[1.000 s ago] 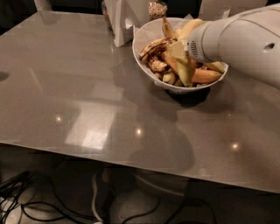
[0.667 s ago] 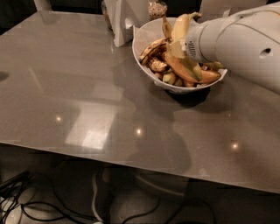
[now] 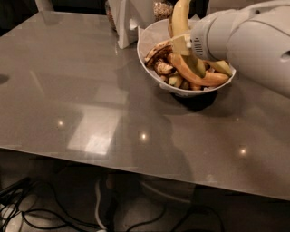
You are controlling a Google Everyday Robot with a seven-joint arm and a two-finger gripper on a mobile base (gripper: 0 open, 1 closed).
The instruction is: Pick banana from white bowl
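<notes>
The white bowl (image 3: 148, 41) stands at the back right of the grey table (image 3: 81, 90). My gripper (image 3: 182, 44) is over the bowl, at the end of the thick white arm (image 3: 244, 38) that comes in from the right. It is shut on the banana (image 3: 180, 17), a long pale yellow one, which stands nearly upright and is raised above the bowl's rim. An orange-yellow banana (image 3: 195, 76) and small brown-spotted bananas (image 3: 158, 53) lie in the bowl below it. The arm hides the bowl's right side.
A white upright holder (image 3: 128, 20) and a jar (image 3: 162, 9) stand just behind the bowl at the table's far edge. The table's front edge runs along the bottom, with cables (image 3: 54, 213) on the floor beneath.
The gripper has risen with the banana in it. The banana has gone from lying among the others to standing above the rim. The bowl has stayed in place.
</notes>
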